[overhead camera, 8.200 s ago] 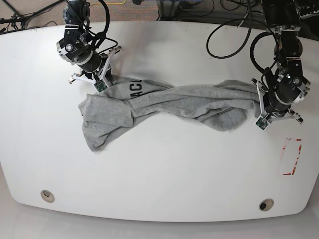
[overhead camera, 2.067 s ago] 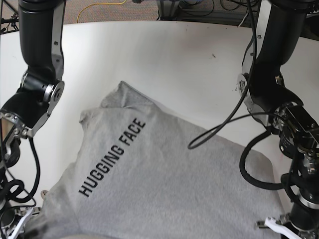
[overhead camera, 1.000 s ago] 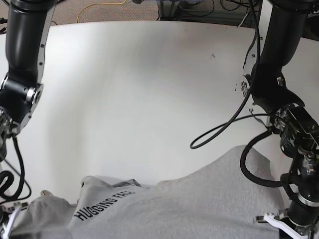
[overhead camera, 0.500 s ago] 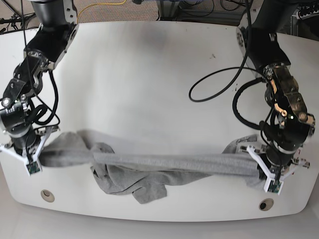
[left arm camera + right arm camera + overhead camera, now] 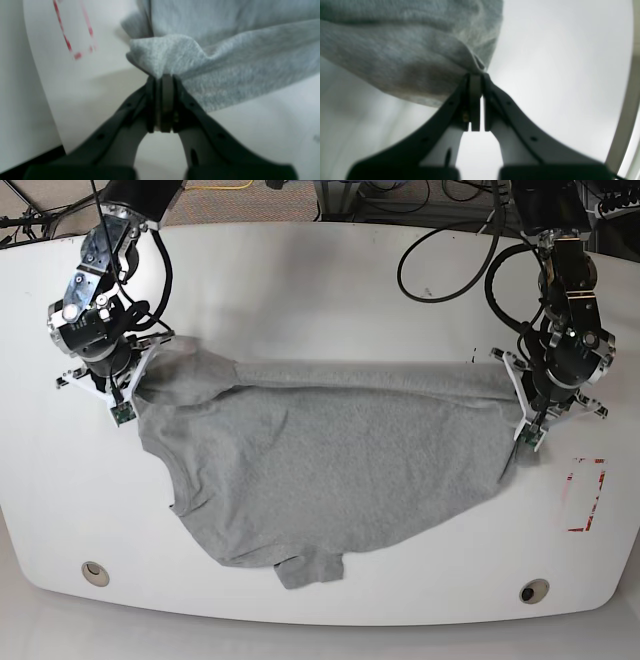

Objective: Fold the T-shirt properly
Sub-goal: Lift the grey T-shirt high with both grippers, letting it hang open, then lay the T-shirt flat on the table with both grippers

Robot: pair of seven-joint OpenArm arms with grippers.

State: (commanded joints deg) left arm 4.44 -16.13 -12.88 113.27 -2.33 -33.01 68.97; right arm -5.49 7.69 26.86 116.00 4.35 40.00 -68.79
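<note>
1. At the left of the base view, the right pincer (image 5: 120, 402) is shut tight on a bunched corner of the T-shirt (image 5: 330, 455), so the cloth cannot slip out.
2. Between the two pincers, the top edge of the T-shirt is pulled straight, and the rest is spread flat on the bench (image 5: 330, 290) below them, likely so it can be folded neatly.
3. At the right, the left pincer (image 5: 528, 432) is also clamped on the cloth. A red-lined box (image 5: 585, 496) is marked just beyond it.
</note>
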